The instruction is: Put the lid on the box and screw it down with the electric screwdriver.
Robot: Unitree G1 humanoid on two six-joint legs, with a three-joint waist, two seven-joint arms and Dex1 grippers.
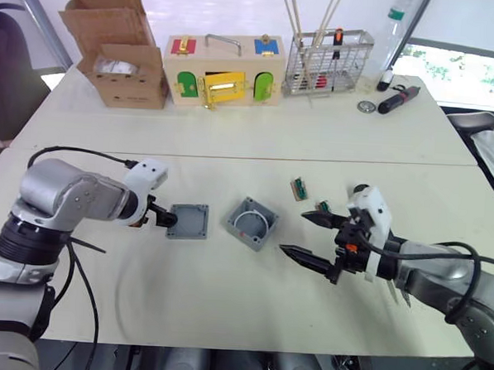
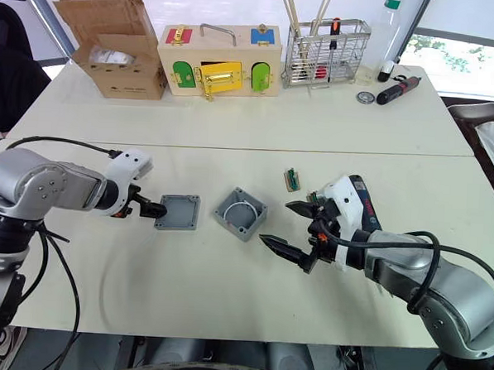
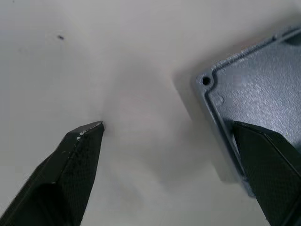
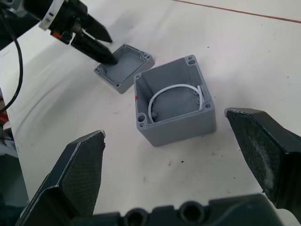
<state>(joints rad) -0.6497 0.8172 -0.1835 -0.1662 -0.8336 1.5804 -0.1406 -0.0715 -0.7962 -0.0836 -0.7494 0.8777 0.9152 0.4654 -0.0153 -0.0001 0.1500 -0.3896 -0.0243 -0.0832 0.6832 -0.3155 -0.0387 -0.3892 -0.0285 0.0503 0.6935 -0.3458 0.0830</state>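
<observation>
Lid [image 1: 188, 221] edge between spread left claw [image 1: 164, 220] fingers, right claw [image 1: 315, 236] spread beside box [image 1: 252, 223].

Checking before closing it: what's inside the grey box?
Inside the open box lies a curved white strip along the walls. The near wall hides part of the floor.

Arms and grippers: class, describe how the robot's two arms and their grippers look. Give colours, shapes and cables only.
Both arms are rounded silver-grey metal shells with black joints and loose black cables looping alongside. Each wrist carries a white housing. The left gripper and the right gripper each have two black, tapering, pointed fingers with a finely textured surface. A small orange-red mark shows at each gripper's base.
</observation>
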